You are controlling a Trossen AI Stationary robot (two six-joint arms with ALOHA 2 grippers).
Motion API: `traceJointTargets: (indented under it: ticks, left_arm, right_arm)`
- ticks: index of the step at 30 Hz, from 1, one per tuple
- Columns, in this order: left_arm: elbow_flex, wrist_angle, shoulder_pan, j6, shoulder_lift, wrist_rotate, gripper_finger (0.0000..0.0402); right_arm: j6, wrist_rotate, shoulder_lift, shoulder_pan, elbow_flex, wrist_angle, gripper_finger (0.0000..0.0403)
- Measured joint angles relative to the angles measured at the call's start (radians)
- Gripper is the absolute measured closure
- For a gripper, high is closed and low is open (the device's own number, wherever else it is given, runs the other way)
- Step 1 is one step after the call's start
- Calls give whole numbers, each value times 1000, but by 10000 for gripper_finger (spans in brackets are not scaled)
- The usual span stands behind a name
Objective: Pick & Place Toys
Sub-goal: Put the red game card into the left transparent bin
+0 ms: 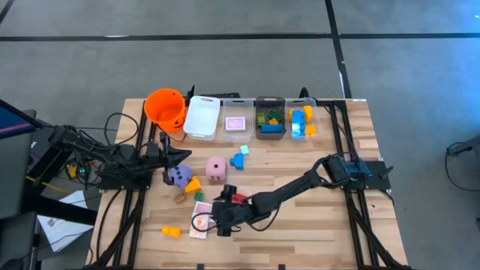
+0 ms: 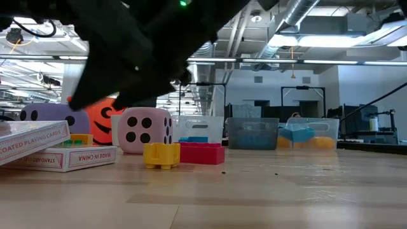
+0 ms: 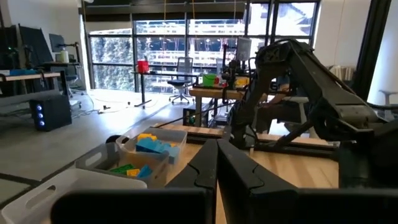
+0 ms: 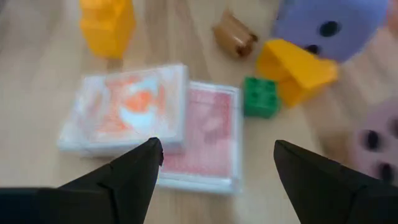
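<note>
Two card packs (image 4: 155, 127) lie side by side and overlapping on the wooden table (image 1: 315, 240), directly below the right gripper (image 4: 214, 168), whose fingers (image 4: 127, 168) stand wide apart and hold nothing. One pack is pale with an orange print, the other pink-red; only the pink-red one reaches between the spread fingertips in the right wrist view. Just beyond the packs from this gripper lie a small green brick (image 4: 260, 95), a yellow brick (image 4: 298, 71) touching it, a little brown block (image 4: 235, 34), and the purple die (image 4: 329, 25) behind the yellow one. Another yellow brick (image 4: 109, 23) sits off to one side of the packs, and the pink die (image 4: 373, 143) shows blurred at the other side. In the low view a yellow brick (image 2: 161, 154) and a red brick (image 2: 201, 152) rest close under the dark arm, in front of the pink die.

The left gripper (image 1: 180, 155) waits with its fingers pressed together, empty, near the orange bucket (image 1: 165, 107) and just beside the purple die. Past it runs a row of bins (image 1: 270, 116), some holding bricks, one a pink card (image 1: 235, 124).
</note>
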Motion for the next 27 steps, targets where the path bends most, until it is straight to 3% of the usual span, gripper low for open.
traceJointTargets:
  ticks: [7,17,27]
  left_arm:
    - [0,-15,0,-25,0,0,402]
    - [0,-116,-1,-158,2,1,402]
    - [0,-116,-1,-164,2,1,402]
  right_arm:
    - [35,-75,10,5,1,5,96]
    - [111,-69,11,5,1,-37,96]
    - [133,-19,11,-12,1,-60,96]
